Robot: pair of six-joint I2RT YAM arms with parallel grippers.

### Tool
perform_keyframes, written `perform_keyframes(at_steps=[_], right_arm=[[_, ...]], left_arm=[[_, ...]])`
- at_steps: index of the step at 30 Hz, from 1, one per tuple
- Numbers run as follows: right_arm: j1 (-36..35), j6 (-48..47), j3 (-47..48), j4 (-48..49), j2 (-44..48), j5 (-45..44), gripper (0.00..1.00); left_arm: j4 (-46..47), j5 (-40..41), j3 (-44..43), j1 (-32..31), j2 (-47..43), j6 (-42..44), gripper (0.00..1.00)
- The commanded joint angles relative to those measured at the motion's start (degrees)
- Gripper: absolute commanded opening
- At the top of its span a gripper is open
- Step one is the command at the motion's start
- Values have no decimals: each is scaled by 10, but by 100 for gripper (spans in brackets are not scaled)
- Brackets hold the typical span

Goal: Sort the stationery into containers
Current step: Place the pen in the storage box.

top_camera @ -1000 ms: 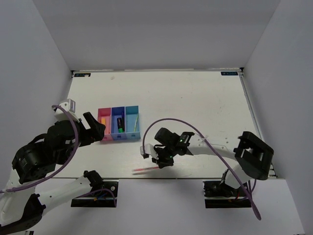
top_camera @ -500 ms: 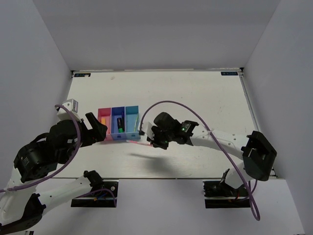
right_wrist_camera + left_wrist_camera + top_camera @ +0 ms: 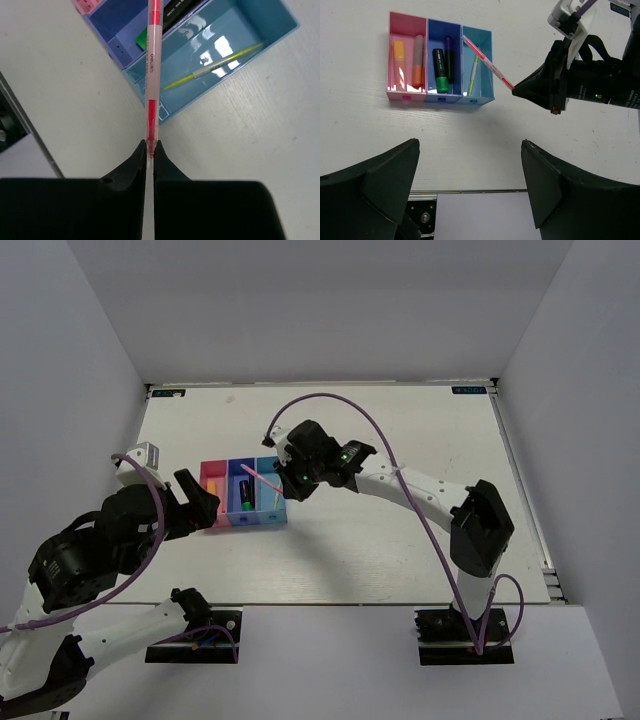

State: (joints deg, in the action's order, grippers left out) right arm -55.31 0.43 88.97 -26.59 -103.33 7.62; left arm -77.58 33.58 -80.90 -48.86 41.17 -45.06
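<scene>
White table (image 3: 420, 430) fills most of the top view, boxed in by plain pale-grey walls: back wall (image 3: 320, 300) at 12 o'clock, left wall (image 3: 50, 390) at 9, right wall (image 3: 590, 390) at 3. There's a small blue sticker (image 3: 470, 390) on the table's 1 o'clock corner and a darker sticker (image 3: 168, 393) at 11. Light's soft and even.

Three bins (image 3: 441, 99) are sitting in a row, four markers (image 3: 439, 70) and one yellow pen (image 3: 473, 76) are lying in them, and one red pen (image 3: 487, 62) is hanging over them.
</scene>
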Motion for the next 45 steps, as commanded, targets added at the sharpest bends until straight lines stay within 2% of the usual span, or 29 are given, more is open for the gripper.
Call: perform_keyframes(at_steps=[1, 2, 11, 22, 36, 37, 38, 40, 41, 45], right_arm=[[7, 118, 38, -19, -15, 12, 0], [9, 156, 40, -23, -20, 13, 0], [10, 269, 33, -45, -13, -67, 0], [12, 313, 76, -83, -63, -52, 0], [14, 322, 108, -104, -107, -22, 0], [14, 321, 110, -104, -108, -21, 7], [15, 318, 112, -103, -108, -16, 19], [17, 317, 113, -101, -110, -13, 26], [16, 317, 115, -97, -110, -10, 33], [17, 311, 119, -96, -110, -2, 45]], left_arm=[[-128, 5, 1, 2, 2, -4, 93], [-129, 5, 0, 3, 2, -4, 93], [-129, 7, 3, 2, 2, -4, 93], [-132, 0, 7, 3, 2, -10, 93], [-129, -7, 27, 2, -3, -11, 93], [-129, -6, 28, 2, -3, -11, 93], [-129, -6, 29, 2, -4, -10, 93], [-127, -6, 31, 2, -5, -10, 93], [-125, -8, 32, 2, -6, -10, 93], [-126, -7, 36, 2, -7, -10, 93]])
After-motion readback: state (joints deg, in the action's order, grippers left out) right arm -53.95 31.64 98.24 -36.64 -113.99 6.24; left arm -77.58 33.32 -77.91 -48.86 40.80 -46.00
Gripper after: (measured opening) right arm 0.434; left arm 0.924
